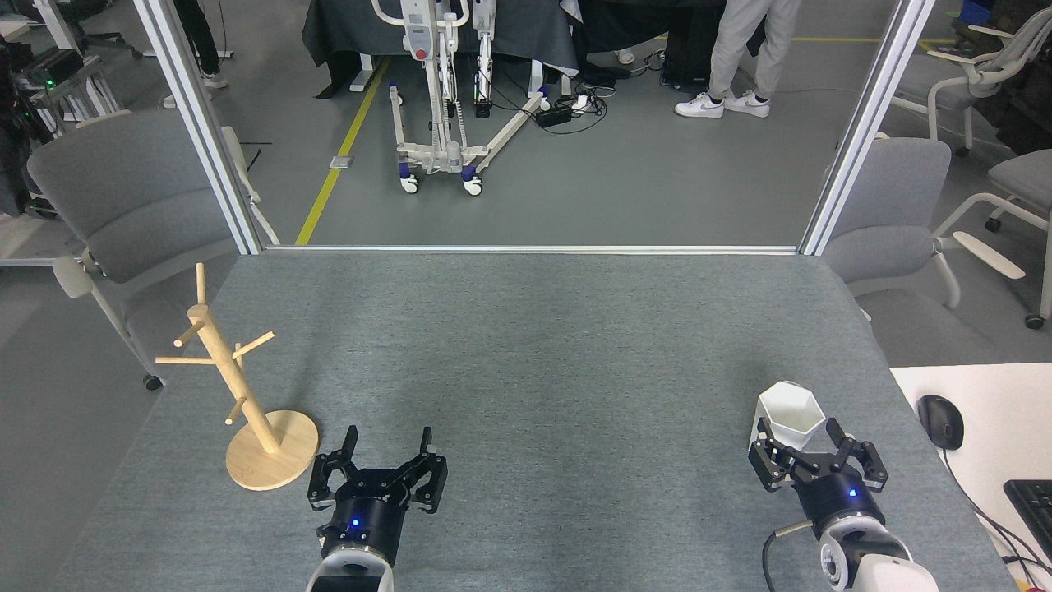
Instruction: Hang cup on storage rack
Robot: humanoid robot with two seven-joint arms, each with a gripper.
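Note:
The white hexagonal cup (789, 413) stands on the grey table at the near right, mouth up; its handle is hidden. My right gripper (799, 433) sits just in front of it, open, with one finger (763, 431) at the cup's left side and the other at its right. The cup's lower part is hidden behind the gripper. The wooden storage rack (222, 362) leans on its round base (283, 470) at the near left, with nothing on its pegs. My left gripper (388, 440) is open and empty, just right of that base.
The grey felt table (526, 345) ends at a metal frame rail at the back. A white desk with a mouse (940, 421) and a keyboard corner adjoins the right edge. Grey chairs stand beside both table sides. A person's legs (744, 49) stand far behind.

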